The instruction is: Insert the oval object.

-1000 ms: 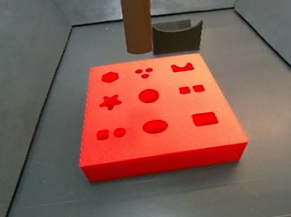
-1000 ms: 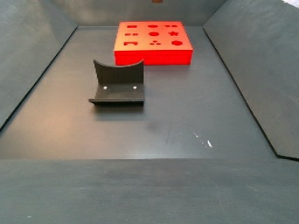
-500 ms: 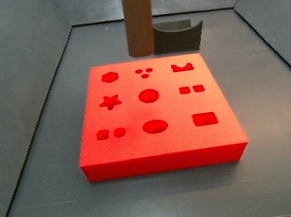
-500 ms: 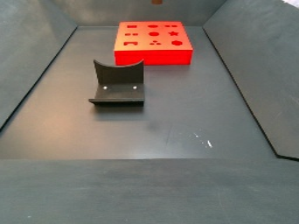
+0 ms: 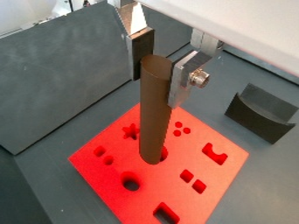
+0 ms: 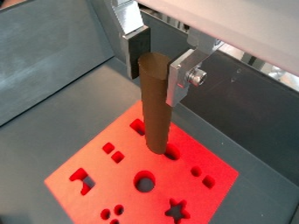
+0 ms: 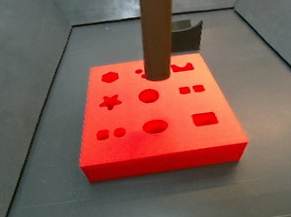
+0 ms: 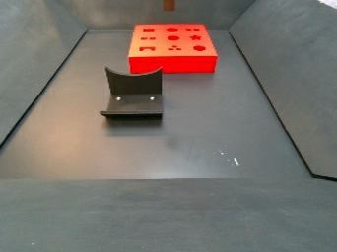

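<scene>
Change: between the earlier side views and now, the oval object moves a little across and a little down, still high above the red block; its lower end now shows against the red top near the three small dots.
Meaning: I judge the carry is nearly done and the step in hand is lining the peg up over its hole; insertion is not yet done.
Pincer: the pincer is clenched on the oval object, its silver fingers pressed to the peg's upper part in both wrist views; it hangs above the red block, out of frame in the side views.
Oval object: upright, brown and smooth, its lower end above the block's middle holes in a wrist view; whether it touches the block I cannot tell.
Red block: the red block lies flat, with cut-outs of several shapes: star, circles, squares, a crown-like notch, and an oval hole in the near row.
Risk: the peg's oval section likely has to be turned to match the hole, or it may jam at the rim.
Fixture: the fixture stands well apart from the block in a side view, bare.
Worktop: the worktop is dark grey and matt, with a small pale scuff.
Room: grey panels wall in the worktop on its sides.
</scene>
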Robot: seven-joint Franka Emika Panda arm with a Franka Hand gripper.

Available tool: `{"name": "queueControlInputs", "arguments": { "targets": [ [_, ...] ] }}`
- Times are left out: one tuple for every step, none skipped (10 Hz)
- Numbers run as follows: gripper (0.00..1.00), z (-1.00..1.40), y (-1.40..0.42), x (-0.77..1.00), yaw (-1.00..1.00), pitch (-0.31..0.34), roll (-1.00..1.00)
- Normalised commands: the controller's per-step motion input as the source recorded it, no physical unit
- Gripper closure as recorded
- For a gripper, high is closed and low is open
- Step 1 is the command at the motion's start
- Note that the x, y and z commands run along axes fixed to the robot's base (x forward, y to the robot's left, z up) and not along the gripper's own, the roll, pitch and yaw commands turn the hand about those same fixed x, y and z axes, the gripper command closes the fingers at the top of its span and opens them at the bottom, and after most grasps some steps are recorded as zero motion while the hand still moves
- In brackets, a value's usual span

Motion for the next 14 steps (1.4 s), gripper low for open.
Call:
{"name": "queueControlInputs", "arguments": {
  "targets": [
    [1.0, -0.41, -0.33, 0.21, -0.07, -0.041, -0.01],
    [1.0, -0.41, -0.3, 0.02, 0.04, -0.063, -0.06],
    [1.0, -0.3, -0.32, 0.0, 0.07, -0.04, -0.01],
    [1.0, -0.25, -0.22, -0.17, 0.0, -0.05, 0.0],
    [1.0, -0.27, -0.13, -0.28, 0.0, -0.05, 0.02],
    [1.0, -0.23, -0.11, -0.19, 0.0, -0.051, 0.0],
    [1.0, -0.07, -0.01, -0.06, 0.0, 0.0, 0.0],
    [1.0, -0.21, -0.04, 0.0, 0.0, 0.0, 0.07],
    [1.0, -0.33, -0.01, 0.15, 0.03, 0.0, 0.2],
    [1.0, -0.29, -0.05, 0.18, 0.0, 0.003, 0.23],
    [1.0, -0.21, -0.04, 0.0, 0.0, 0.0, 0.2],
    [1.0, -0.13, -0.06, 0.0, 0.0, 0.0, 0.16],
    [1.0, -0.06, -0.08, -0.05, 0.0, 0.0, 0.03],
    [1.0, -0.05, -0.03, -0.07, 0.0, 0.0, 0.0]
  ]
}}
